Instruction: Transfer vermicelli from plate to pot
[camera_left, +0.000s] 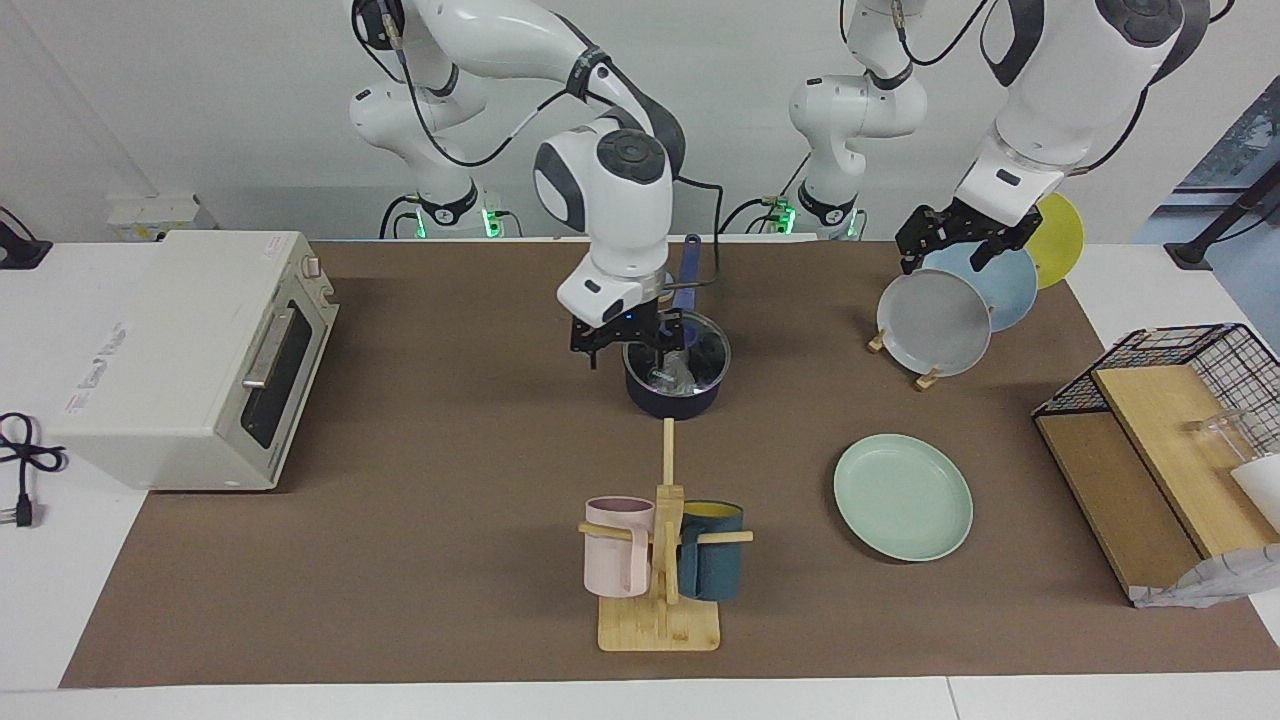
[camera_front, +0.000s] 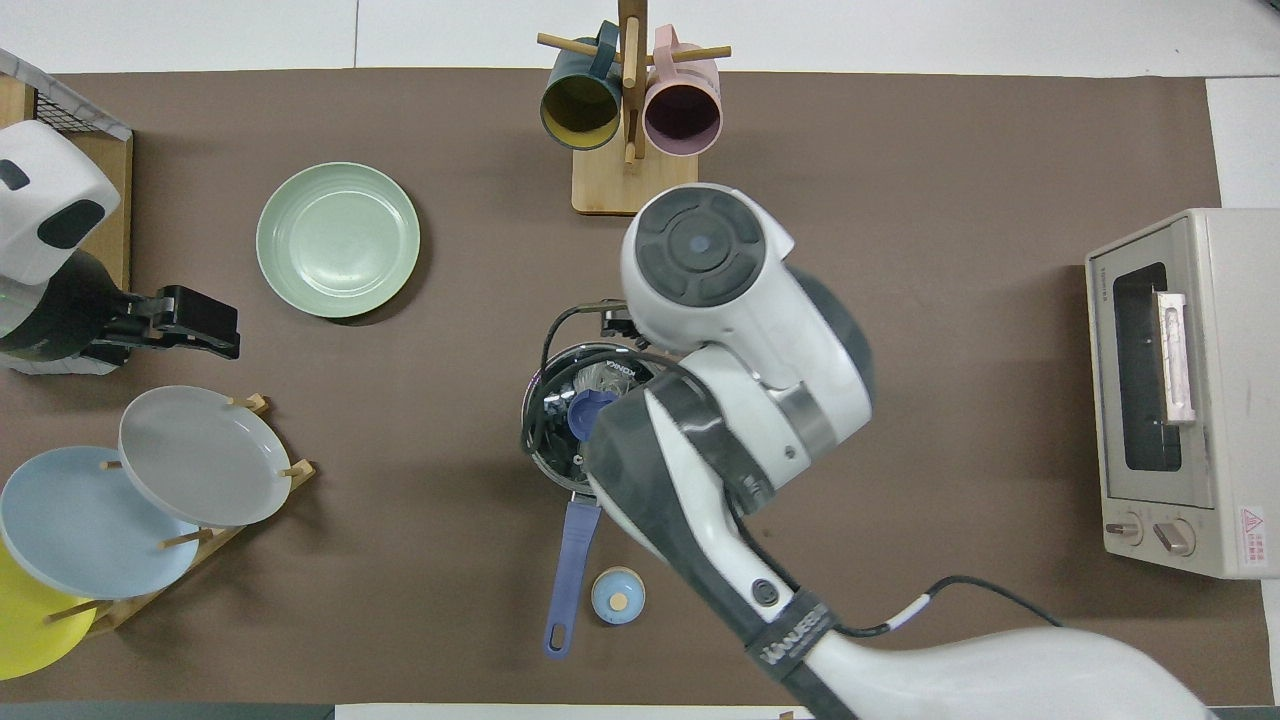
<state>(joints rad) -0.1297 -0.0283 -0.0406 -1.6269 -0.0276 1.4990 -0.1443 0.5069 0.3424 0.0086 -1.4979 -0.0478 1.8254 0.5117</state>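
Brown mat over a white table (camera_left: 130, 590), white wall at the robots' end. Pale mint-green round plate (camera_left: 903, 497) bare, toward the left arm's end. Translucent film-wrapped vermicelli (camera_left: 676, 374) lying inside the small dark navy saucepan, the pot (camera_left: 676, 398), long blue handle pointing toward the robots. Right claw (camera_left: 634, 345) low over the pot's rim, straight above the noodles; finger gap: fully open, noodles not gripped. Left claw (camera_left: 950, 247) waiting up over the leaning grey plate (camera_left: 934, 322), well apart from the pot; also fully open. Transfer probably near complete.
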